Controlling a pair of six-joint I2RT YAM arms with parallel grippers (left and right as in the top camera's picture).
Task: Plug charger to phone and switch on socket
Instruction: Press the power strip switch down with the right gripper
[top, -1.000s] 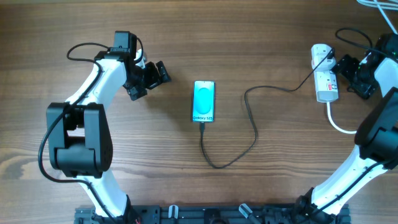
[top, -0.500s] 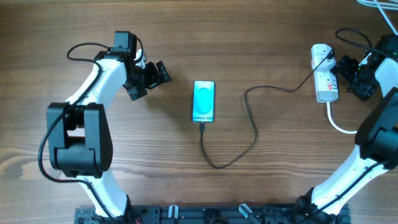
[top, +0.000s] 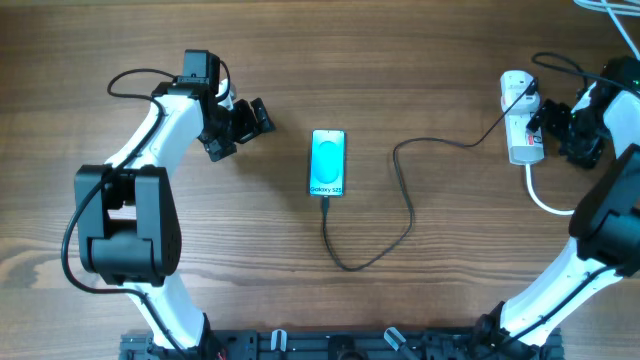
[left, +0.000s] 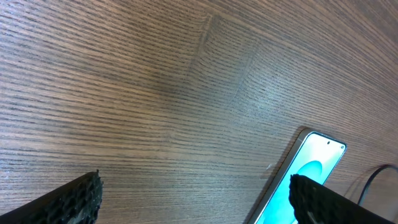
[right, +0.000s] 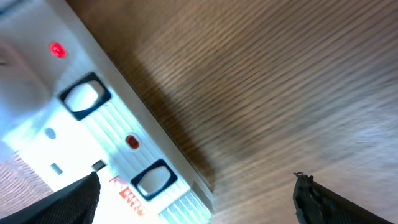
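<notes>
The phone (top: 328, 163) lies flat mid-table, teal screen up, and shows at the lower right of the left wrist view (left: 305, 180). The thin black charger cable (top: 400, 215) loops from the phone's near end to the white socket strip (top: 522, 120) at the right. In the right wrist view the socket (right: 106, 130) shows two rocker switches and red lights. My left gripper (top: 240, 127) is open and empty, left of the phone. My right gripper (top: 562, 130) is open, right beside the socket, with its left fingertip over the socket's edge (right: 196, 196).
A thicker white cord (top: 545, 200) runs from the socket's near end toward the right arm. A black cable (top: 560, 60) arches over the socket's far end. White wires (top: 610, 10) hang at the top right corner.
My right gripper has shifted slightly toward the socket and turned a little. The left arm, phone and cable have not moved.
</notes>
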